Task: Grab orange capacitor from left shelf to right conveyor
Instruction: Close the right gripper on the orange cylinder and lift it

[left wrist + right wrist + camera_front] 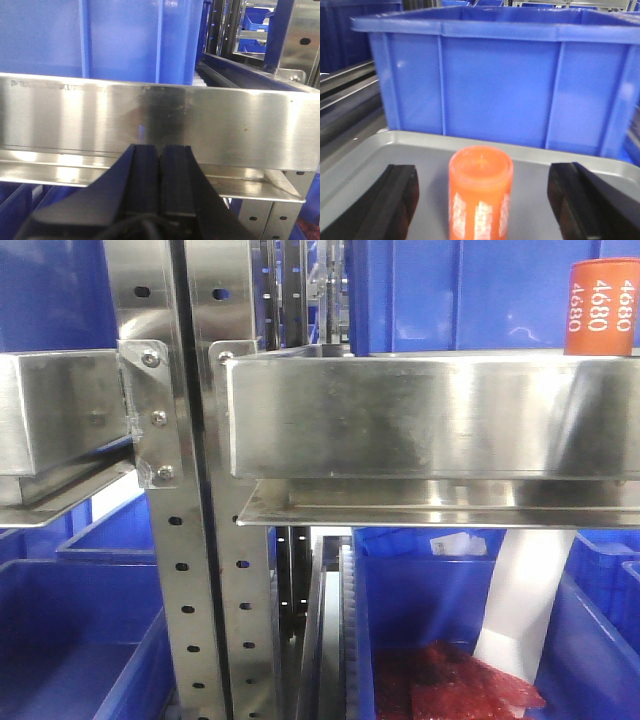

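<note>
Capacitor placement comes first: we see the orange capacitor standing upright on the grey lipped tray of the left shelf, flat top up, ahead of the two black fingers of the right gripper. Those fingers are spread wide, still short of the cylinder, and neither touches it. White print runs down its side in the right wrist view, but there it is too blurred for us to read. From the front view we find the same capacitor at the far right, on top of the stainless tray, and here the white "4680" reads clearly, repeated in columns down its side. A blue bin stands just behind it. On the other side, the left gripper has its dark fingers pressed together with nothing between them, close to the shiny front lip of a shelf tray. Perforated posts carry the trays.
</note>
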